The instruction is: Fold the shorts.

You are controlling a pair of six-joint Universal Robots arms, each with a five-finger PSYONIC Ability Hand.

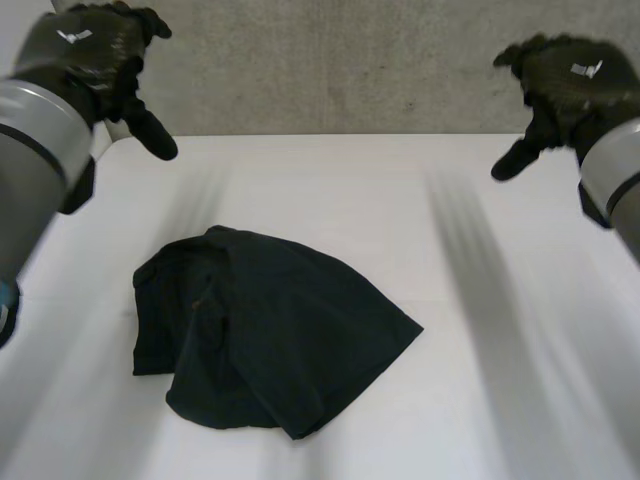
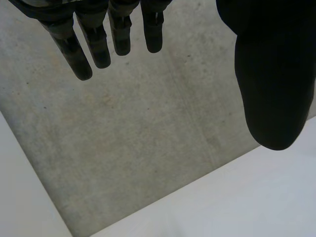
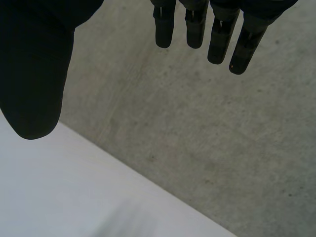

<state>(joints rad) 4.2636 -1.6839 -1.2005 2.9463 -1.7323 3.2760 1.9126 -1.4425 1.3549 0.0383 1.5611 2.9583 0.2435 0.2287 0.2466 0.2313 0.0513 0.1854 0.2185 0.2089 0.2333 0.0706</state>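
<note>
Seeing shorts lying bunched on desk, left of centre, toward near edge. Hovering left robot hand above far-left corner and right robot hand above far-right corner, both spread wide, fingers straight, gripping nothing. Expecting soft, light, limp cloth, probably sagging when lifted. Judging outer edges best for pinching. Reading no label on shorts; white marks on hand backs too small.

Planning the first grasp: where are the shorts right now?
In the head view the dark shorts lie crumpled on the white table, left of centre, nearer the left hand than the right hand; neither touches them.
</note>
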